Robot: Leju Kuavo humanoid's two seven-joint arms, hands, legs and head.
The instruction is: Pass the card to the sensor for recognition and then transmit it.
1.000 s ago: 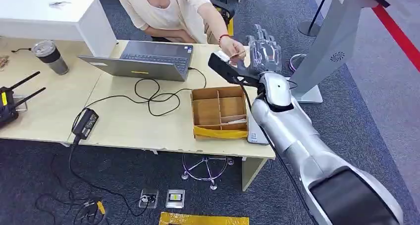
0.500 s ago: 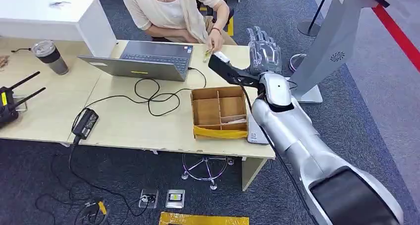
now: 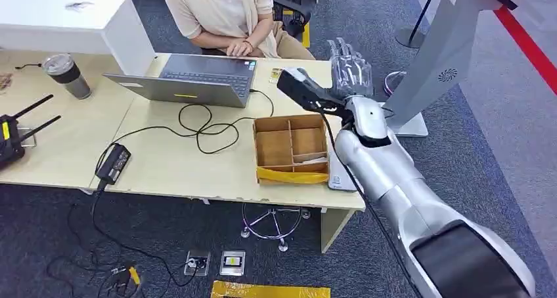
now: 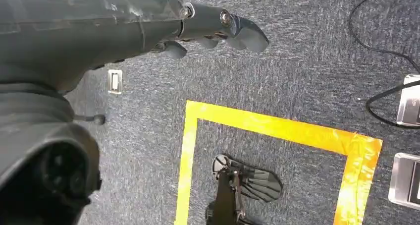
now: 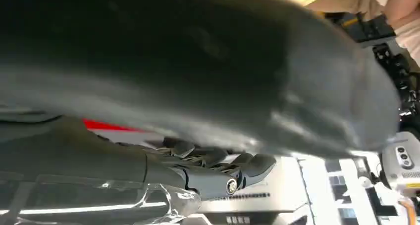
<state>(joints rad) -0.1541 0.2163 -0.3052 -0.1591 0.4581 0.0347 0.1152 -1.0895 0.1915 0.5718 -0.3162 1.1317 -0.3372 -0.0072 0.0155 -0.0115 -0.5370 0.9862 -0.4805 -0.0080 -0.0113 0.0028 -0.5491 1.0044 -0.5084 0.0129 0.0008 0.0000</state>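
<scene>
My right hand (image 3: 345,68) is raised over the table's far right corner, fingers up and spread, nothing in it. Its black wrist camera (image 3: 303,91) juts toward the laptop. In the right wrist view the thick thumb (image 5: 237,76) and the dark fingers (image 5: 223,168) hold nothing. A small yellowish card (image 3: 276,73) lies on the table beside the laptop's right corner, in front of the seated person (image 3: 226,12). The person's hands (image 3: 240,46) rest at the laptop's far edge. My left hand (image 4: 148,22) hangs over the carpet, fingers extended, empty.
A wooden compartment box (image 3: 291,147) with a few cards in it stands near the table's front right. A white device (image 3: 338,173) lies beside it. A laptop (image 3: 190,78), cables, a power brick (image 3: 113,163) and a cup (image 3: 66,75) occupy the table. A grey kiosk stand (image 3: 433,55) rises at right.
The person held the card near my right hand, drew it back toward the laptop and now has both hands at the laptop's far edge. My right hand has stayed raised.
</scene>
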